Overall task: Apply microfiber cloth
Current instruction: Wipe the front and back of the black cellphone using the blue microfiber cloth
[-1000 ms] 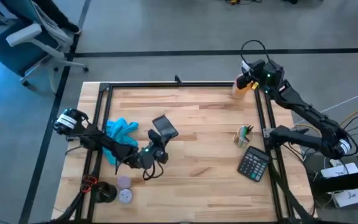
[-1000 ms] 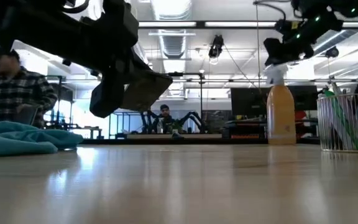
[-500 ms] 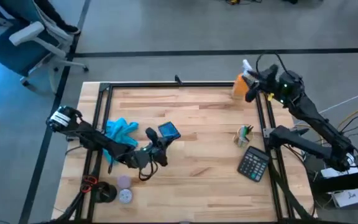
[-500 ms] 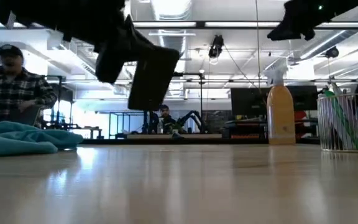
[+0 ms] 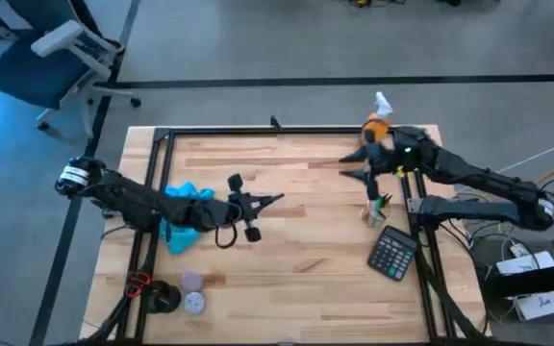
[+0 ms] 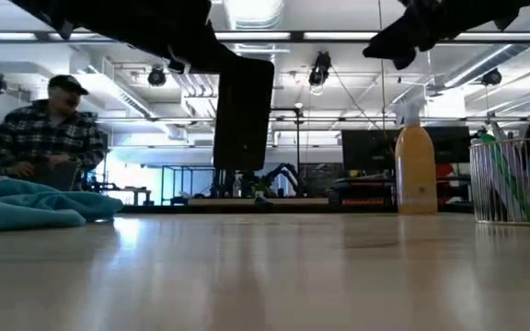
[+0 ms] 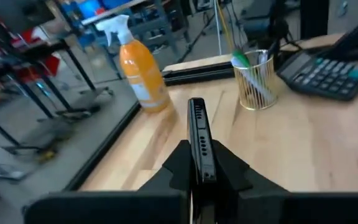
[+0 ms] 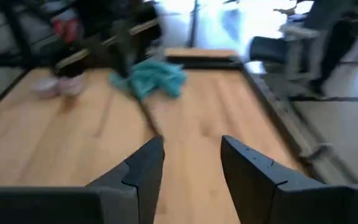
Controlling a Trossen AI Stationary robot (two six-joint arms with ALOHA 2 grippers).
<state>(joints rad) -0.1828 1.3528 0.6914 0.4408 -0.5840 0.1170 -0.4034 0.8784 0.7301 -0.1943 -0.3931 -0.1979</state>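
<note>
Microfiber cloth [image 5: 186, 213] lies behind left hand [image 5: 269, 199]

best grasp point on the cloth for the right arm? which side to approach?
Probably pinch a raised fold on the microfiber cloth at its edge facing the table's middle, coming down from above. It lies bunched and wrinkly near the left edge, beside the left gripper, which holds the phone on edge in the air. The right gripper is open and empty.
</note>
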